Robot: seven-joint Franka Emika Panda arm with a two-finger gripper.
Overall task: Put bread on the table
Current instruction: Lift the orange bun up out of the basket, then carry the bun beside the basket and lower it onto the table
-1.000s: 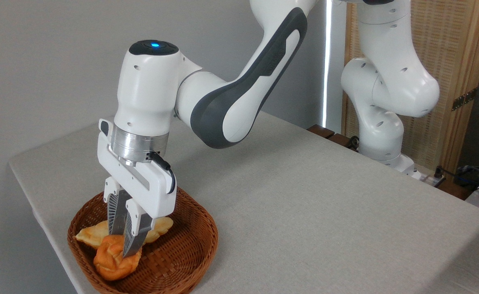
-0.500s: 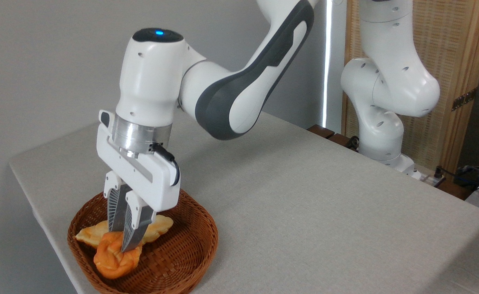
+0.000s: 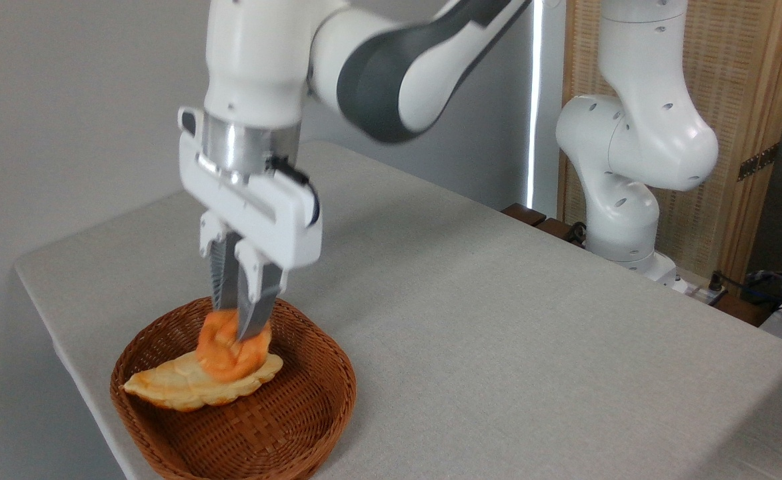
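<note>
Top of the bun (image 3: pixel 231 347) hidden between the fingers of the gripper (image 3: pixel 239 327); middle of the pale loaf (image 3: pixel 187 387) covered by the bun. Basket (image 3: pixel 297 427) and worktop (image 3: pixel 497 320) cut off by the bottom edge, arm (image 3: pixel 391 73) by the top edge. Arm and gripper slightly blurred.

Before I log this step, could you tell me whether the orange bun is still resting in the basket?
No. The tool holds the bun lifted above the basket.
</note>
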